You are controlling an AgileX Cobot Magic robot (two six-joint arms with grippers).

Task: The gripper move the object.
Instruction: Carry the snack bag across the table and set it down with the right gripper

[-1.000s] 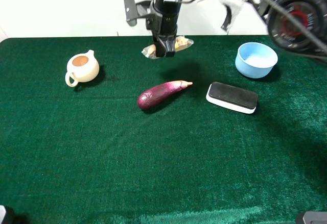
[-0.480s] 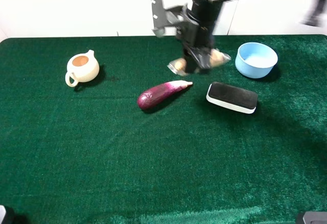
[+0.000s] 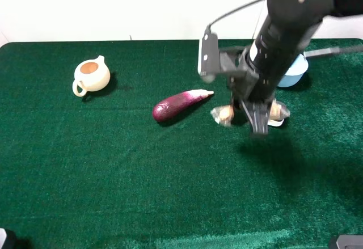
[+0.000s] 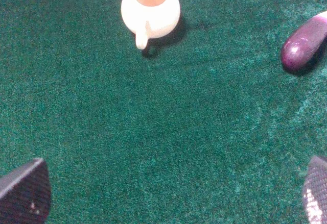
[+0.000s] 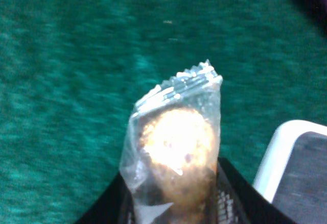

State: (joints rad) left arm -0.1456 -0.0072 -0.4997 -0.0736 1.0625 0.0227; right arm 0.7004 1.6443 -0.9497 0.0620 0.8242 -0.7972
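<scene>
Right gripper, centre-right of the high view: jaws closed on the snack packet, pinched across its middle, one end poking out each side. Packet hangs off the worktop, judging by the shadow below it. It sits right of the eggplant tip, over or just in front of the board eraser, can't tell which; the right wrist view shows the eraser's white edge just beside it, lower right. Step in hand, my read: carry and set down. To do it well: hold the squeeze steady since crinkly film slips, clear the eraser, pick bare green cloth away from eggplant and eraser, lower till the packet touches, then release. Packet look: oblong, clear crinkly wrap, serrated sealed end, yellow-brown lumpy snack inside; the wrist view is blurred. Left gripper: jaws wide apart, nothing between, only tips showing at the bottom corners. Further back: blue bowl partly behind the arm, upper right; cream teapot upper left, well apart.
</scene>
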